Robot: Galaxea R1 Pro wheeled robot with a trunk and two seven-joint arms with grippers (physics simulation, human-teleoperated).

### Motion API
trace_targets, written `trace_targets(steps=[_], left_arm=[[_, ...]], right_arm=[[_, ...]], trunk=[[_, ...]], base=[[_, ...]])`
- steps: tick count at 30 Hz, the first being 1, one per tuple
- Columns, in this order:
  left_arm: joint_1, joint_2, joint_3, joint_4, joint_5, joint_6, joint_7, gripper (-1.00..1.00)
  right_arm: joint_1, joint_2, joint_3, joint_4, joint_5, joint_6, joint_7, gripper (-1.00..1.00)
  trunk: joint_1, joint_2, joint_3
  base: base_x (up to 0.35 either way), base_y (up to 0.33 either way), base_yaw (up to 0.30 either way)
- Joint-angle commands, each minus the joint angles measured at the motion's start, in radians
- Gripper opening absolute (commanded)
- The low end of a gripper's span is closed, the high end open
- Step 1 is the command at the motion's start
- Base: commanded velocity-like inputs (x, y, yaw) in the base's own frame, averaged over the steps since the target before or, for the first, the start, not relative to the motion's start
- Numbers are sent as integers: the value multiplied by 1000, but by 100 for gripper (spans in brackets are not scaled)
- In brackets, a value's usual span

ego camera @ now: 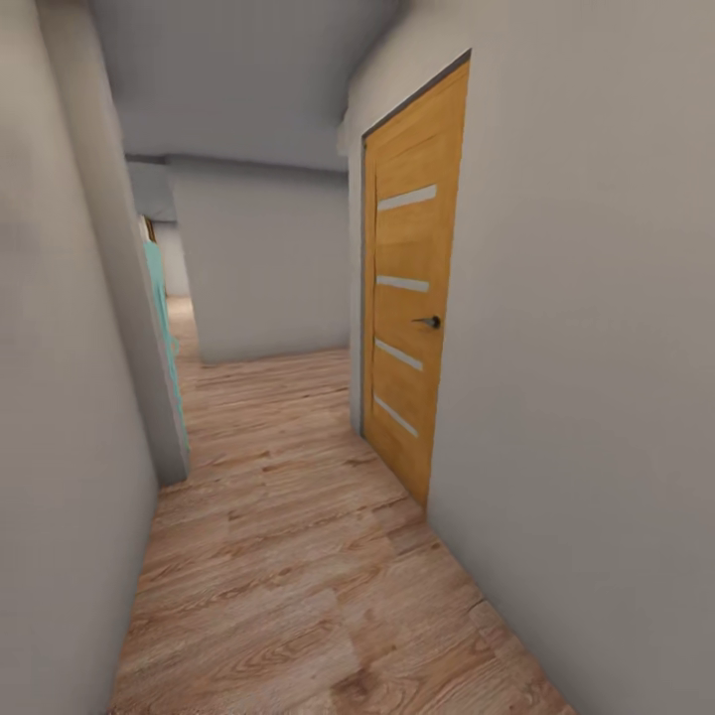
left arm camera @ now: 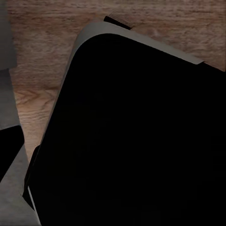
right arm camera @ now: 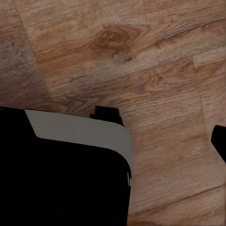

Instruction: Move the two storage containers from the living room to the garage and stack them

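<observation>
Narrow hallway, grey walls, wood-plank floor (ego camera: 288, 556). Closed wooden door (ego camera: 409, 288) on right; passage bends left beyond teal edge (ego camera: 159, 298). Dark robot base (left arm camera: 136, 136) over planks at both wrists. No containers in sight, so bearing from either gripper unknown. Gripper states: cannot tell.

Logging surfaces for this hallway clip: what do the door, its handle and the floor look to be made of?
The door looks like honey-coloured wood or veneer with visible grain, inset with pale strips, possibly frosted glass. Its handle appears to be dark metal, though it is small. The floor reads as wood planks or laminate: knots, grain and plank seams, slight sheen.
</observation>
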Motion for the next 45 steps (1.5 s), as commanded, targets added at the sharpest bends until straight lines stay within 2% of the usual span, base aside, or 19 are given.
trace_targets(steps=[1,5,11,19,25,42,45], left_arm=[[0,0,3,0,2,-3,1,100],[0,0,3,0,5,-7,0,100],[0,0,1,0,2,-6,-1,100],[0,0,-6,0,-4,-2,-3,100],[0,0,1,0,6,-4,0,100],[0,0,3,0,6,-6,0,100],[0,1,3,0,7,-6,0,100]], right_arm=[[-1,-1,8,3,-8,-5,-3,100],[-1,-25,6,4,-11,3,-7,100],[-1,-34,9,3,-8,4,-8,100],[-1,-29,6,3,-11,4,-7,100],[-1,-31,2,3,-18,5,-7,100],[-1,-30,9,4,-5,-1,5,100],[-1,-23,9,4,-5,3,1,100]], trunk=[[0,-1,0],[0,-1,1],[0,-1,1],[0,-1,1],[0,-1,1],[0,-1,1],[0,-1,1]], base=[[0,0,269],[0,0,269],[121,-87,109],[291,-129,7],[312,-87,0],[318,-6,0],[318,0,23]])
